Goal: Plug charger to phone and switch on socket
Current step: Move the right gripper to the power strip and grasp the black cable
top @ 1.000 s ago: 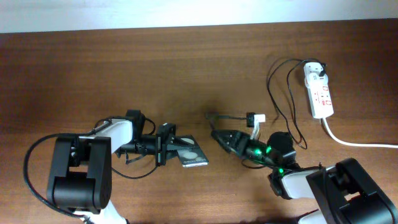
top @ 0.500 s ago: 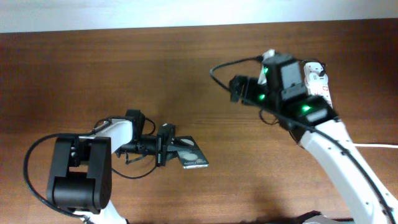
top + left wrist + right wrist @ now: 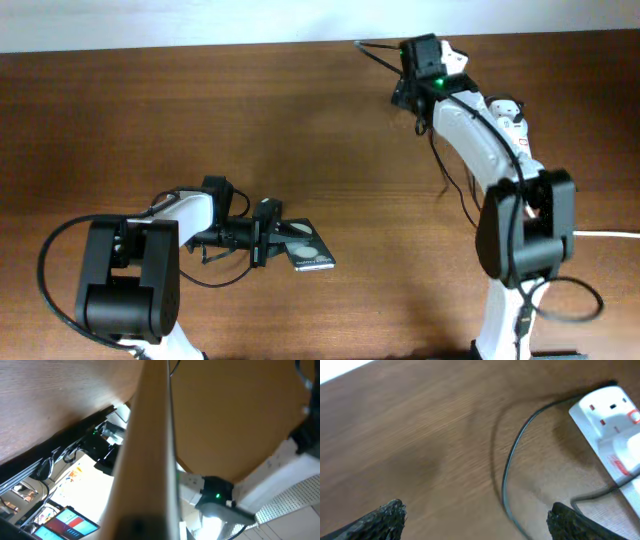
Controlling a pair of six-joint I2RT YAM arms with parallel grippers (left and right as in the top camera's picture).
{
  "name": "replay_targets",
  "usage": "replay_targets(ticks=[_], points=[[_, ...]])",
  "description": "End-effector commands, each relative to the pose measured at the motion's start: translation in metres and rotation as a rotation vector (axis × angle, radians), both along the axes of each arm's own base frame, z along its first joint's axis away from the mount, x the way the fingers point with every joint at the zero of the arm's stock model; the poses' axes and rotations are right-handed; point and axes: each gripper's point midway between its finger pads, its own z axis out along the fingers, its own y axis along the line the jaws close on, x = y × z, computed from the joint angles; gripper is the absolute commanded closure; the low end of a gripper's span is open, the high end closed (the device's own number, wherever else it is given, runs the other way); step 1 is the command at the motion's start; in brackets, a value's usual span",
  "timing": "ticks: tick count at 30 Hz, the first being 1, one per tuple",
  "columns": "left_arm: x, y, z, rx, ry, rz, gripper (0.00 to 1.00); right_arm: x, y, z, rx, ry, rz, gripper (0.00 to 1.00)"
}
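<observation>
The phone [image 3: 308, 248] is held up off the table at the front middle, a flat black slab with white round spots. My left gripper [image 3: 266, 232] is shut on its left edge; in the left wrist view the phone's edge [image 3: 150, 460] fills the middle as a blurred strip. My right gripper [image 3: 375, 52] is open and empty, raised over the far back of the table. Its two fingertips [image 3: 480, 520] straddle bare wood and a loop of the black charger cable [image 3: 507, 470]. The cable [image 3: 440, 160] runs from the white socket strip [image 3: 520, 150], whose end also shows in the right wrist view [image 3: 610, 415]. The plug tip is not visible.
The thick white cord [image 3: 580, 230] leaves the strip toward the right edge. The right arm's links [image 3: 520, 220] stretch over the strip and cable. The table's back edge [image 3: 200, 45] meets a white wall.
My right arm has swung from the front middle of the table up to the far back, beside the socket strip. The left gripper and the phone have not moved.
</observation>
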Motion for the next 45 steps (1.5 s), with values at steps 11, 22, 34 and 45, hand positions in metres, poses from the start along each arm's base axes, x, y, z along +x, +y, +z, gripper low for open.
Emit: replay_targets(ticks=[11,22,34,45], points=[[0.003,0.000,0.004,-0.006,-0.017,0.003,1.00,0.029,-0.048,-0.087,0.032,0.013,-0.151,0.25],[0.003,0.000,0.004,-0.006,-0.016,0.003,1.00,0.009,0.065,-0.097,-0.023,0.175,0.411,0.96],[0.003,0.000,0.004,-0.006,-0.016,0.003,1.00,-0.085,0.104,-0.061,0.072,0.576,0.489,0.01],[0.003,0.000,0.004,-0.006,-0.016,0.003,1.00,0.018,0.030,-0.102,0.229,0.282,0.070,0.29]])
